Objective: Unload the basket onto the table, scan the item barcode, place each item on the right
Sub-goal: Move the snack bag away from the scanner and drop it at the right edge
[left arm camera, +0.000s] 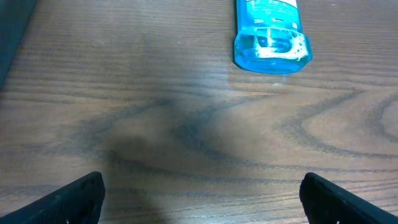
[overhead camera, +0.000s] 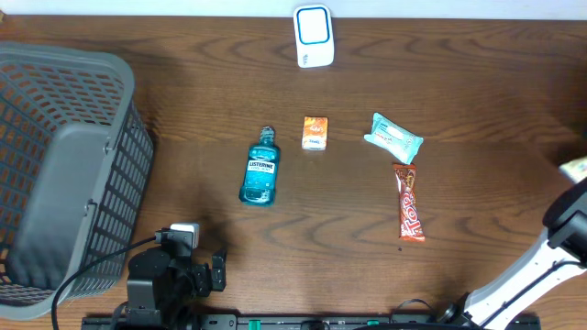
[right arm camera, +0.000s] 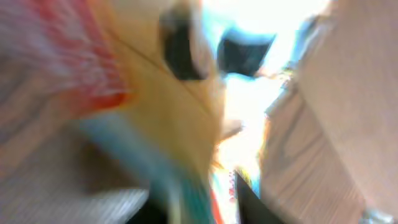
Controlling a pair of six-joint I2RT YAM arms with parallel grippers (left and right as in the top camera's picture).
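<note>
Seemingly between items: the left end effector point(left arm camera: 202, 196) hovers spread wide over the table point(left arm camera: 124, 81), the mouthwash bottle point(left arm camera: 272, 37) lying untouched just ahead, the scanner point(overhead camera: 314, 37) well beyond. Whether the right end effector grips the blurred packet point(right arm camera: 155, 124) I cannot tell. Next: grasp the bottle and face its barcode to the scanner.

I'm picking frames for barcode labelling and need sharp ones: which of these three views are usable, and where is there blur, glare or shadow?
Overhead: sharp, evenly lit, the mouthwash bottle label legible. Left wrist: clear, with a soft dark shadow on the table near the camera. Right wrist: smeared by blur, blown-out white at the top, nothing identifiable.
</note>
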